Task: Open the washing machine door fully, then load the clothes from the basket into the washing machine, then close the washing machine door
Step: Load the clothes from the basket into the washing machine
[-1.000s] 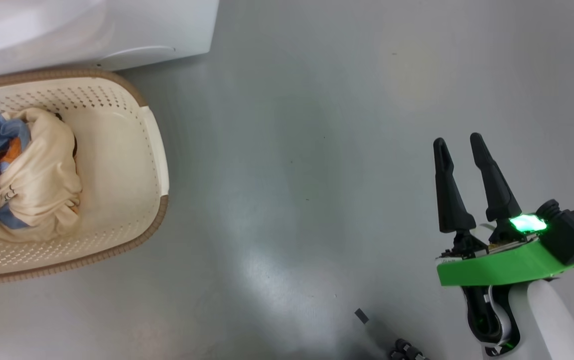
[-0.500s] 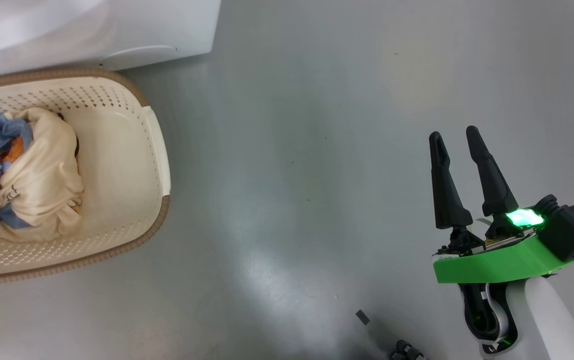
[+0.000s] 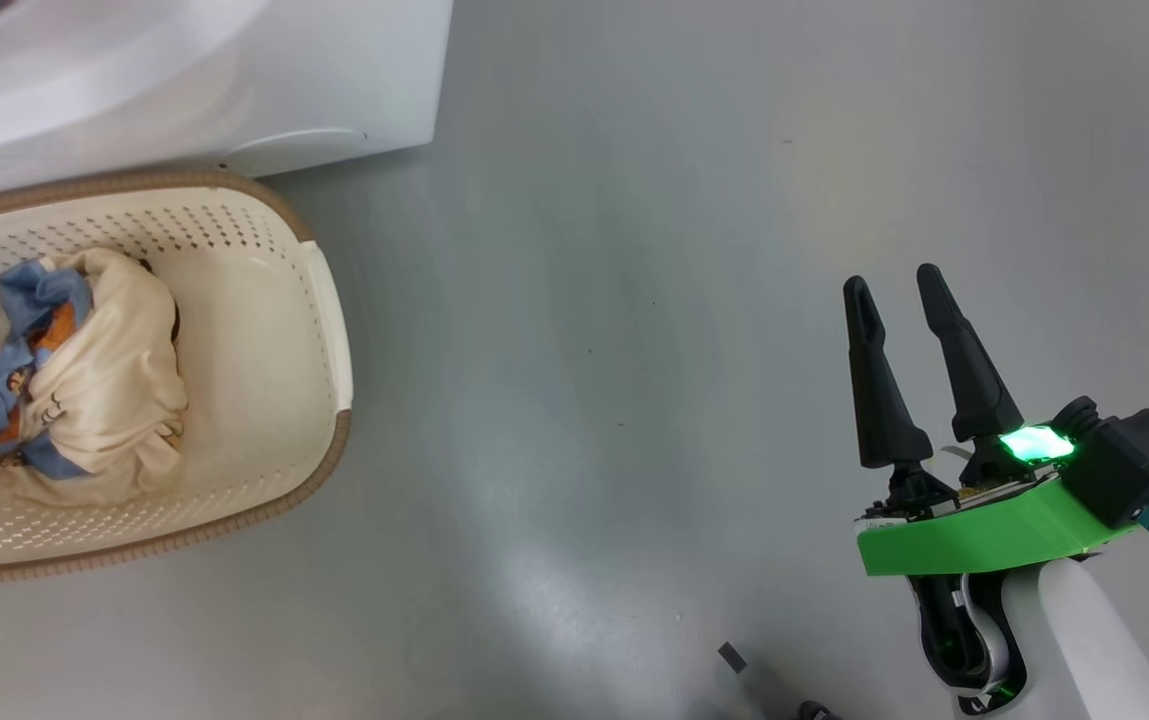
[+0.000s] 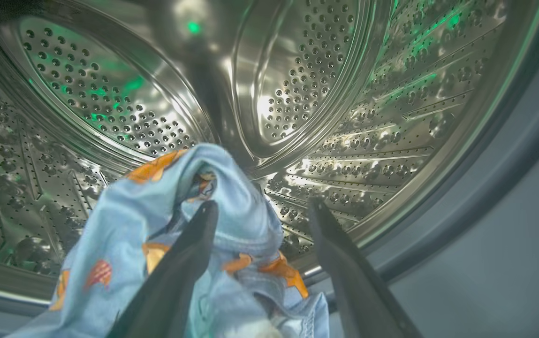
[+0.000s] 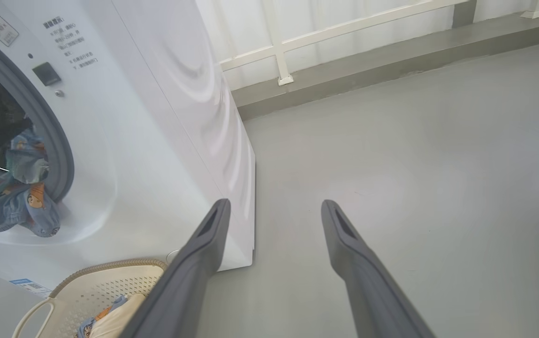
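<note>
The white washing machine [image 3: 184, 90] stands at the top left of the head view, with the cream basket [image 3: 329, 470] in front of it. The basket holds clothes [image 3: 104, 390]: a cream garment bundled with a blue printed one. Inside the steel drum [image 4: 321, 94], my left gripper [image 4: 262, 203] is open. A light blue garment [image 4: 124, 225] with orange print lies beneath its left finger. The same garment [image 5: 25, 197] hangs at the drum mouth. My right gripper [image 3: 890, 278] hovers open and empty above the floor, right of the basket. The washing machine door is out of view.
Grey floor [image 3: 584, 300] stretches between the basket and my right arm. A small dark object [image 3: 731, 655] lies on it near the bottom edge. Behind the washer [image 5: 156, 141] run a low kerb and a white railing [image 5: 278, 51].
The head view has shifted a little, so basket and washer sit lower and further right. My right gripper has drifted slightly left, still open. The clothes in the basket have not moved.
</note>
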